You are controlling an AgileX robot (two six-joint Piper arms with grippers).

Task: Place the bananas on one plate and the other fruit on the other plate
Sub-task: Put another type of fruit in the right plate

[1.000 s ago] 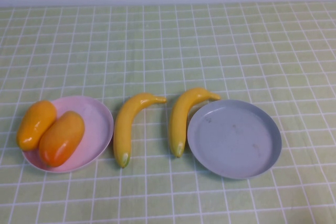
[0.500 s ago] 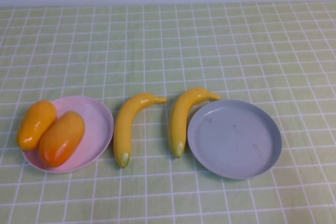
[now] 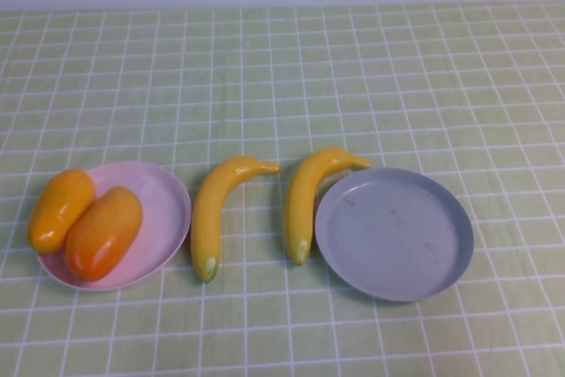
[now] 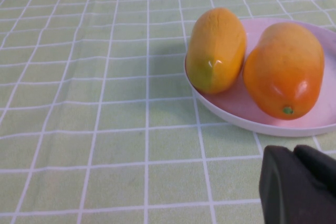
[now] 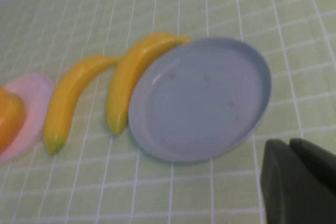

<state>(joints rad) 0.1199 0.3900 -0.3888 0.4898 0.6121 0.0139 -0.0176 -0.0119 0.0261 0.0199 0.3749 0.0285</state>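
Two bananas lie on the cloth between the plates: the left banana (image 3: 212, 214) and the right banana (image 3: 305, 200), whose stem end touches the rim of the grey-blue plate (image 3: 394, 234). That plate holds nothing. The pink plate (image 3: 163, 209) holds a yellow-orange fruit (image 3: 60, 209) and an orange-red fruit (image 3: 103, 232) side by side. Neither gripper shows in the high view. My left gripper (image 4: 293, 151) is shut and empty, low over the cloth just short of the pink plate (image 4: 247, 121). My right gripper (image 5: 289, 144) is shut and empty, near the grey-blue plate (image 5: 199, 98).
A green checked cloth (image 3: 282, 77) covers the whole table. A pale wall runs along the far edge. The right wrist view also shows both bananas (image 5: 71, 100) (image 5: 131, 80) and an edge of the pink plate (image 5: 34, 103).
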